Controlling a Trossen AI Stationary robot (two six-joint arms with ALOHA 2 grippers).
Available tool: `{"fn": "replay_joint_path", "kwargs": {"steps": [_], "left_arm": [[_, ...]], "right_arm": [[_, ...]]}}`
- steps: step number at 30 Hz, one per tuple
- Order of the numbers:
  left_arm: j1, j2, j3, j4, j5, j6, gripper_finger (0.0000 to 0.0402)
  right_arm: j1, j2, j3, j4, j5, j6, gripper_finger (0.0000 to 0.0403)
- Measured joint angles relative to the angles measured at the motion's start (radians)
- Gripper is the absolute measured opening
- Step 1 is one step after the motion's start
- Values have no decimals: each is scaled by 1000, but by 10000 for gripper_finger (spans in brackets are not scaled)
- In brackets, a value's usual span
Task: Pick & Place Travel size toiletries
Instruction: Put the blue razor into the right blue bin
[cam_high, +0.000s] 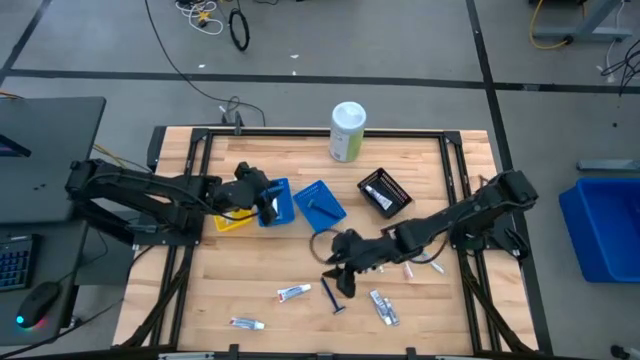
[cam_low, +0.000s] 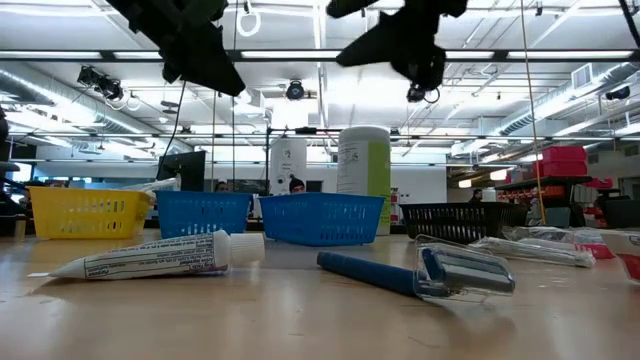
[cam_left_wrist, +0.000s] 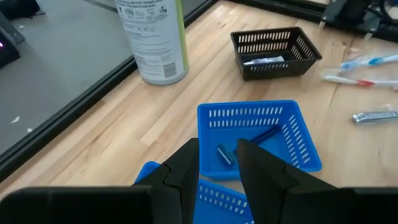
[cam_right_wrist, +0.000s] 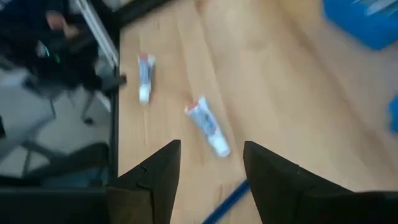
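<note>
Two grippers are hanging over the wooden table (cam_high: 250, 265). The left gripper (cam_high: 268, 203) is hovering above a blue tray (cam_high: 278, 206) at centre-left of the high view, its fingers (cam_left_wrist: 186, 168) parted by a narrow gap and holding nothing. The right gripper (cam_high: 343, 275) is hovering at lower centre, fingers (cam_right_wrist: 158, 171) partly open and empty, just above a blue razor (cam_high: 333, 296). Two toothpaste tubes (cam_high: 293, 293) (cam_high: 246, 323) are lying at lower left of centre, another tube (cam_high: 384, 306) at lower right of centre. A second blue tray (cam_high: 320, 203) is holding a dark razor (cam_left_wrist: 264, 134). Toothbrushes (cam_left_wrist: 357, 62) are lying at the right edge of the left wrist view, beside a black basket (cam_high: 384, 192). A white-green canister (cam_high: 347, 131) is standing upright at top centre.
</note>
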Motion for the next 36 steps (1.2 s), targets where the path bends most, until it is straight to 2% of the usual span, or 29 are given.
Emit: {"fn": "replay_joint_path", "kwargs": {"steps": [5, 10, 15, 19, 27, 30, 34, 36], "left_arm": [[0, 0, 0, 3, -5, 4, 116], [0, 0, 0, -24, -3, -2, 116], [0, 0, 0, -54, -4, -19, 116], [0, 0, 0, -54, -3, -19, 116], [0, 1, 0, -52, -4, 0, 116], [0, 1, 0, -53, -4, -1, 116], [0, 1, 0, -54, -3, -2, 116], [0, 1, 0, -55, -3, -2, 116]], "right_arm": [[-5, 134, 89, -161, -27, 6, 180], [-17, 235, 98, -96, -144, 23, 189], [-27, 289, 98, -72, -162, -2, 197], [-27, 321, 98, -54, -149, -24, 193], [-26, 342, 98, -62, -48, -108, 177], [-19, 348, 98, -82, -8, -168, 182], [-14, 352, 98, -71, -48, -114, 197], [-4, 352, 98, -86, -23, -113, 202]]}}
